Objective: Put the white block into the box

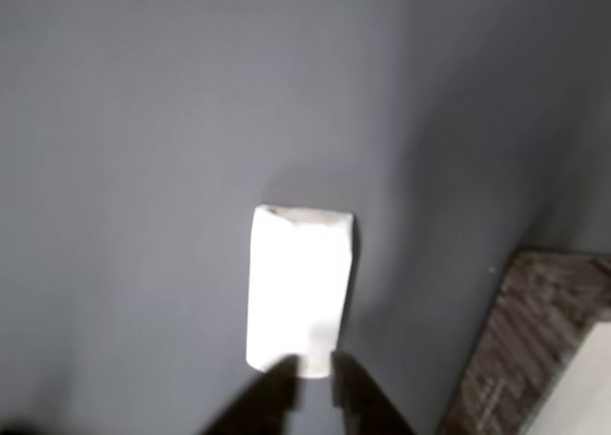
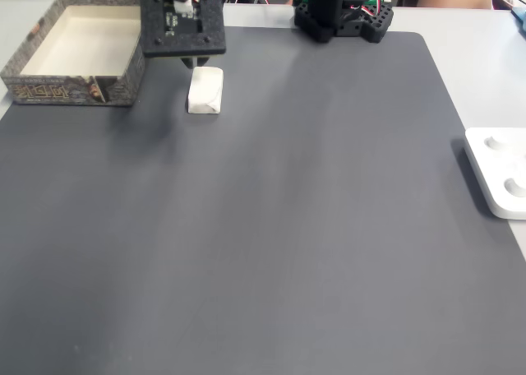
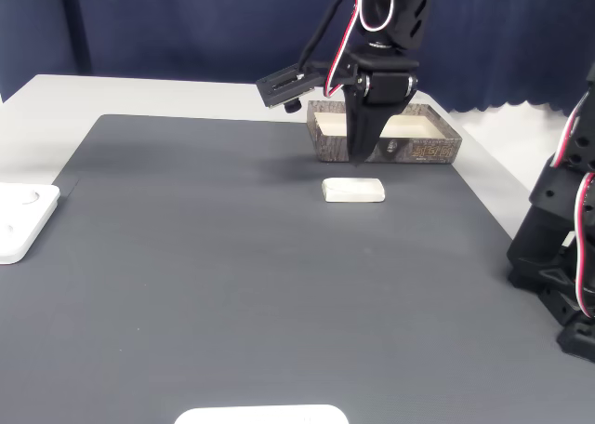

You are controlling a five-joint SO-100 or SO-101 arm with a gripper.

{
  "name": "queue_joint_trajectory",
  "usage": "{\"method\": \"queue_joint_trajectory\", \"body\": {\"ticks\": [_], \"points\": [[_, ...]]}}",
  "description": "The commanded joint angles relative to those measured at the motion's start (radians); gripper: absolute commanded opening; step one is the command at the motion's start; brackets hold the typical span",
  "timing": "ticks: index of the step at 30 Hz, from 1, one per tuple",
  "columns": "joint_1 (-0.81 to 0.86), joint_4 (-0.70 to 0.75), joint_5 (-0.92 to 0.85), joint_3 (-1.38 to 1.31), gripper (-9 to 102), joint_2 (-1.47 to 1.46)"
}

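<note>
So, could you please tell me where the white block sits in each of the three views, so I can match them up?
Other view: the white block lies centre, just above the gripper tips.
A fixed view: upper left, right of the box.
A fixed view: centre right, in front of the box.
Shared landmark: the box's brown speckled rim, at the lower right corner in the other view.

We are counting one white block [image 3: 353, 191], one box [image 3: 428, 151], one gripper [image 3: 363, 159], one dark mat [image 3: 232, 275], and two white devices [image 3: 19, 221] at the mat's edges.
</note>
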Motion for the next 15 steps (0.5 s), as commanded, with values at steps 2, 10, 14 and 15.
{"method": "queue_joint_trajectory", "body": {"ticks": [2,10,14,15], "points": [[0.011,-0.057,0.015,0.012,24,0.06],[0.032,-0.091,0.037,0.025,28,0.072],[0.071,-0.106,0.083,0.032,27,0.072],[0.075,-0.11,0.084,0.035,27,0.071]]}}
